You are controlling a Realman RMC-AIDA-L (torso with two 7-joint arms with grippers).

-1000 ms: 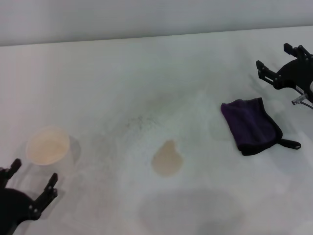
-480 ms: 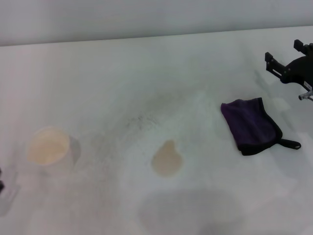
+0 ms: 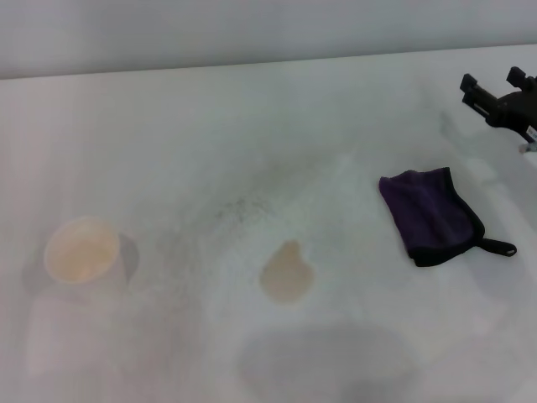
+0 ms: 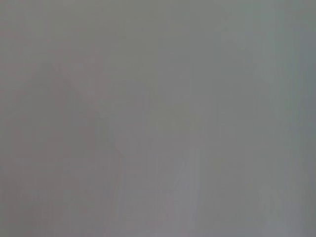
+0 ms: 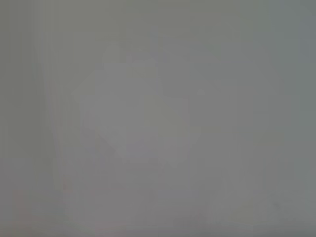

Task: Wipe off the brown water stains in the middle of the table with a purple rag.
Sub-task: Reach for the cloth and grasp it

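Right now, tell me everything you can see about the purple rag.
The purple rag is a dark purple, soft-looking cloth, folded into a rough rectangle with black edging and a small black loop at its near right corner. It lies flat on the table, right of the brown stain. Nothing touches it; the right hand is beyond it.

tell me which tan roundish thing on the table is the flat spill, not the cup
The brown water stains, mid-table beside the purple rag: flat, with a pointed lobe. The cup at the left has a raised rim and casts a shadow.

A cup, the purple rag and a brown stain interrupt the table (image 3: 252, 134).
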